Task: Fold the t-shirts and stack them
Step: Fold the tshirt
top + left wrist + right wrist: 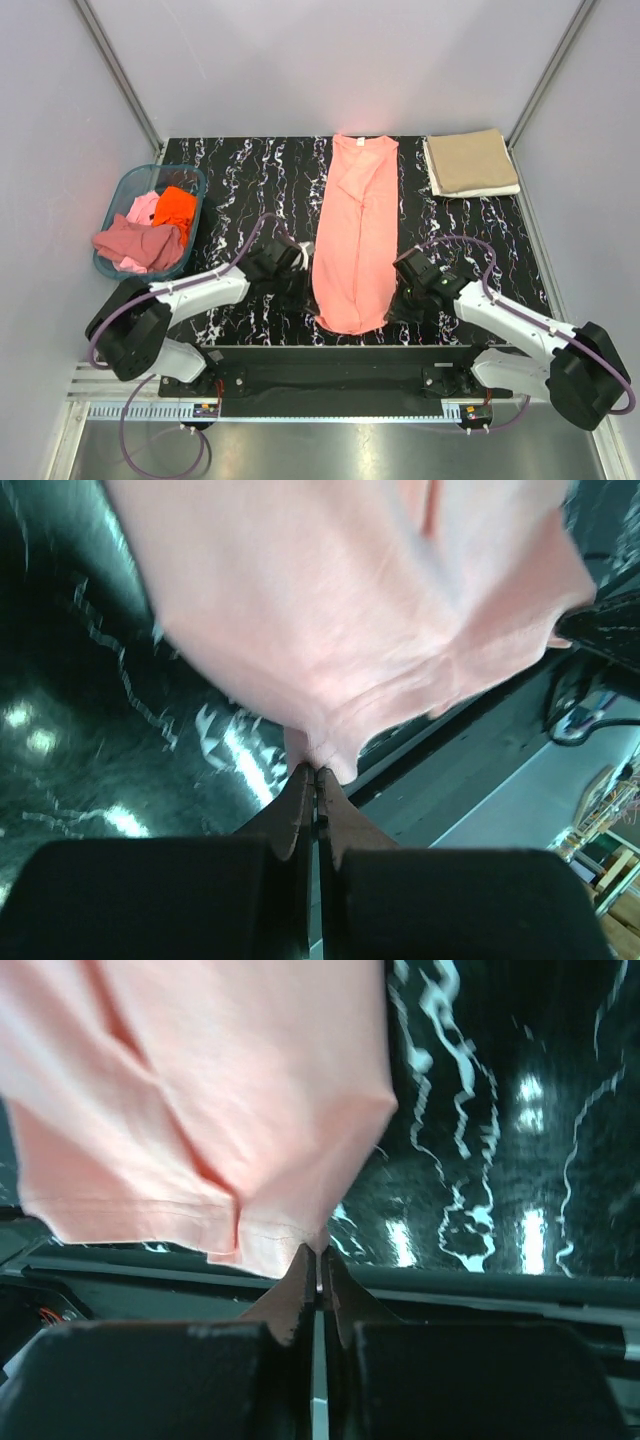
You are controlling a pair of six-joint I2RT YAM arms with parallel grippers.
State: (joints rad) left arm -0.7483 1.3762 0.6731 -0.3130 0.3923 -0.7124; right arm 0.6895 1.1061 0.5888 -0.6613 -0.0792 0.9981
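A: Left gripper (315, 772): we see its jaws pinched tight on the near hem of the salmon-pink t-shirt (355, 240)!

B: And our right gripper (318, 1252) is clamped on the other hem corner. The shirt lies lengthwise down the middle of the table (240, 180).

Soft, even light from above fills the overhead view, which is sharp throughout, with only faint shadows beneath the arms. The glossy black, white-veined bench (240, 170) shows little glare there, yet in both wrist views it throws back bright white spots. The salmon-pink soft fabric t-shirt (350, 630) is smeared with blur in the left wrist view and washed pale in the right, though its hem stitching reads clearly. The black left end effector (316, 772) and right end effector (320, 1252) sit dark and out of focus.
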